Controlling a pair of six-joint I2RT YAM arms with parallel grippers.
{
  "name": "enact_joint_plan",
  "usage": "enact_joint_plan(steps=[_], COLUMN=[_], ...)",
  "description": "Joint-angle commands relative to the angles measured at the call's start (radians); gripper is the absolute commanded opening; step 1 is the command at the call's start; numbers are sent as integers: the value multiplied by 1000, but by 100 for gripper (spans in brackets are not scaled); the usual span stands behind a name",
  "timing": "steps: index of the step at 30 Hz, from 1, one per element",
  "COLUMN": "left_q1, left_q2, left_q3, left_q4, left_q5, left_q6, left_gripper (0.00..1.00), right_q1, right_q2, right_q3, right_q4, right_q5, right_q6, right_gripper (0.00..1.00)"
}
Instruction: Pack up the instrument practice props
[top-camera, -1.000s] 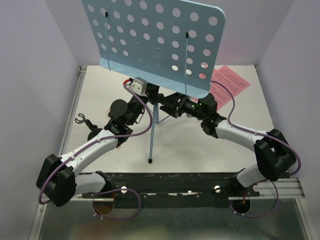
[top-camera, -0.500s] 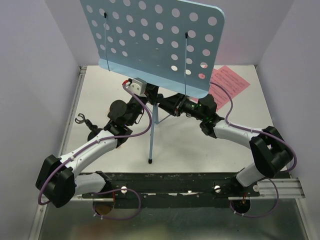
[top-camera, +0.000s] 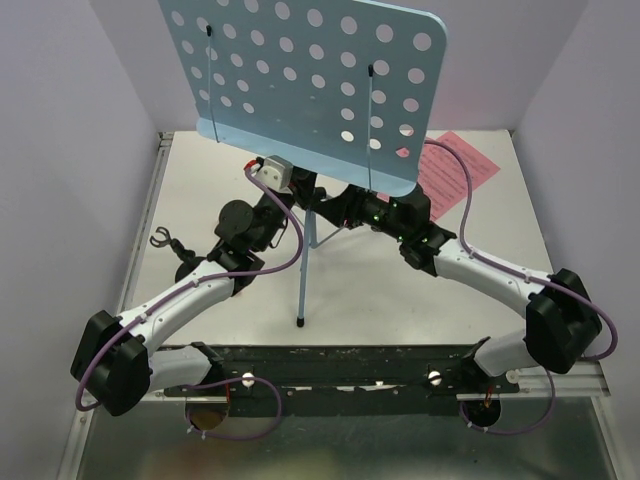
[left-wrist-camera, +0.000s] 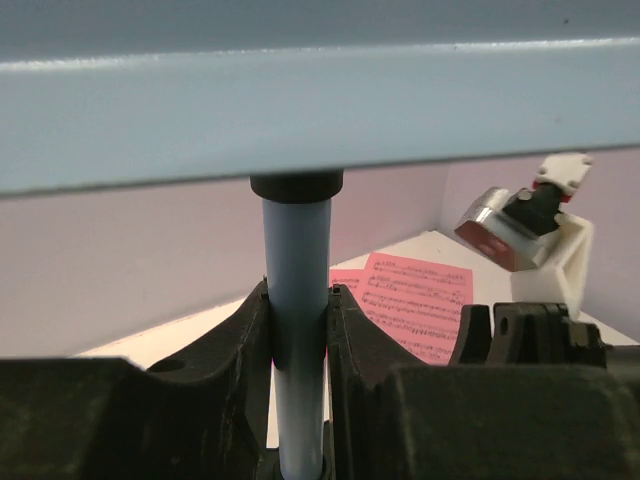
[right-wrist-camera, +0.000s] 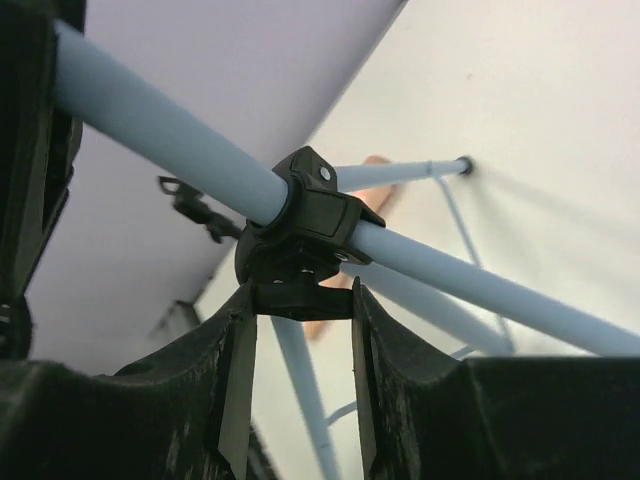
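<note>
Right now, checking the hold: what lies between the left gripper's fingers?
The music stand's light-blue pole, upright, both left gripper fingers touching it; left wrist view shows this.

Top view looks down from behind the arms; left wrist view faces level, close on the music stand pole; right wrist view, rolled sideways, sits equally close on its black collar.

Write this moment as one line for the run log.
left pincer: shut on pole | right pincer: shut on black clamp | music stand: upright | pink pages: flat on table
</note>
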Motion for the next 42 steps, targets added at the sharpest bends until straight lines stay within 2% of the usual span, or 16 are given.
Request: enact_joint_plan(steps=[1,5,8,12,16,22,26,29,30,31,32,34,36,38,42], left_q1=[-10,-8,-8,-8,-8,-8,-8,-8,-8,-8,-8,-8,-10,-8,-8], left_q2=[3,15,21,20,18,17,8,6,5,5,5,8,11,11,0], left_q3=[-4,7,14,17,25,33,28,28,27,27,27,24,22,21,16], left_q4=[-39,-42,-48,-53,-71,-88,-95,-100,-100,-99,-96,-91,-88,-86,-86], left_q5=[-7,-4,-4,-10,-8,6,12,18,18,18,19,13,9,6,-8], left_q6=[-14,-29,-41,-55,-61,-76,-75,-72,-72,-72,-72,-72,-75,-77,-67], left_gripper=[0,0,0,0,0,0,0,0,0,0,0,0,0,0,0], right_q1=[39,140,197,265,331,372,385,388,391,397,406,437,466,489,489], right_q2=[-48,-48,-50,-21,48,185,232,251,252,253,249,236,184,96,-77], right_q3=[-40,-78,-116,-185,-237,-248,-250,-241,-238,-227,-202,-147,-141,-161,-136], right_q4=[43,142,231,408,622,925,973,1009,1024,1024,1001,940,793,617,196], right_q5=[346,488,576,700,788,816,789,815,828,858,915,1057,1124,1115,1046], right_q6=[-500,-785,-939,-1157,-1445,-1864,-2001,-2012,-1992,-1973,-1943,-1872,-1761,-1606,-1175], right_gripper=[1,1,1,1,1,1,1,4,10,20,39,64,81,88,93])
